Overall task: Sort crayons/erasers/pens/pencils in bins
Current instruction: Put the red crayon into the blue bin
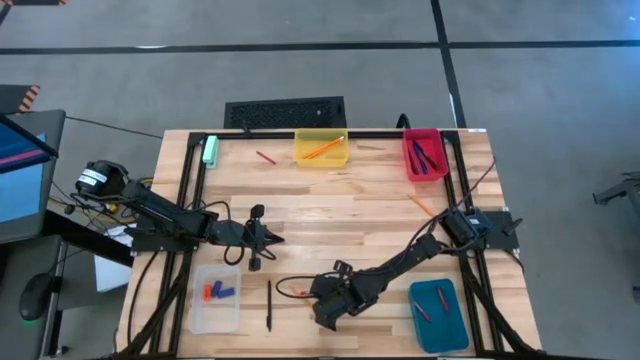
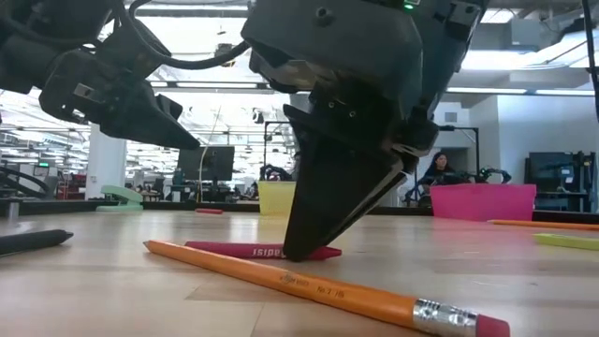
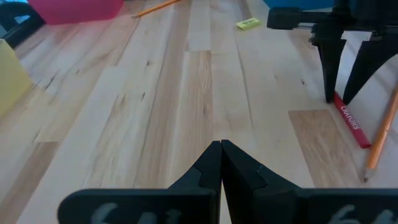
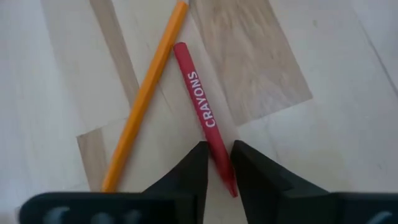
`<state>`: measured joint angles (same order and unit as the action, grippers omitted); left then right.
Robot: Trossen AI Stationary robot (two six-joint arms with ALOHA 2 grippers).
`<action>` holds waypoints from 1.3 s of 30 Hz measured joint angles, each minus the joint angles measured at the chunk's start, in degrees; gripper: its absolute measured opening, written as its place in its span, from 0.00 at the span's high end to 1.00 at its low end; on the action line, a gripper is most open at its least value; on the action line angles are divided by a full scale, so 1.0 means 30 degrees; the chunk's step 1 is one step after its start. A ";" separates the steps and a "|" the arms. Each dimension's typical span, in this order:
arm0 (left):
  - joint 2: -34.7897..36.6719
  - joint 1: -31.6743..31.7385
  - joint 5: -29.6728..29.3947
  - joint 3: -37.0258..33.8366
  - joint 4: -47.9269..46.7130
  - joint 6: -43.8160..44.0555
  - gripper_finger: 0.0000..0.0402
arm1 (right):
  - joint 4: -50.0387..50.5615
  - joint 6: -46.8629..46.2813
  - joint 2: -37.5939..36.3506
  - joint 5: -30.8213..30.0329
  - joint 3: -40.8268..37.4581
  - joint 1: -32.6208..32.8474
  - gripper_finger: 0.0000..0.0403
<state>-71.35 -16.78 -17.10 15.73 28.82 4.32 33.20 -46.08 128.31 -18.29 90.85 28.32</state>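
At the near edge of the pale wooden table (image 1: 330, 215), the right claw (image 4: 216, 163) stands tips-down, fingers slightly apart astride a short red crayon (image 4: 203, 111) lying beside a long orange pencil (image 4: 144, 98). Farther left, the left claw (image 3: 220, 163) hovers pressed together, holding nothing.

The high view looks straight down from well above, taking in the whole table (image 1: 330, 215) and floor around it; the low view sits at table-top height, facing level across the wood into the room, very near the right gripper (image 2: 323, 245); the right wrist view looks steeply down, close on the red crayon (image 4: 203, 109) and orange pencil (image 4: 144, 96); the left wrist view looks low along the boards from farther off; all four share that crayon-and-pencil spot, and the left wrist and low views share the pink bin (image 3: 74, 9).
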 joint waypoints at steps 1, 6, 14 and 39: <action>0.0000 0.0000 0.0044 0.0000 0.0000 0.0005 1.00 | 0.0115 0.0120 0.0000 0.0052 0.0000 -0.0038 0.77; 0.0000 -0.0022 0.0124 0.0000 0.0000 0.0057 1.00 | 0.0342 0.0531 0.0029 0.1091 0.0000 -0.0263 0.84; 0.0000 -0.0029 0.0131 0.0000 -0.0007 0.0144 1.00 | 0.0845 -0.1167 -0.0007 0.1583 0.0000 -0.0259 0.91; 0.0000 -0.0029 0.0131 0.0000 -0.0401 0.0151 1.00 | 0.7877 -0.6139 -0.2886 0.1584 -0.0181 0.0654 0.91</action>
<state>-71.35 -16.86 -16.71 15.73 27.62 4.78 56.84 -64.50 119.65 -13.54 90.30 30.29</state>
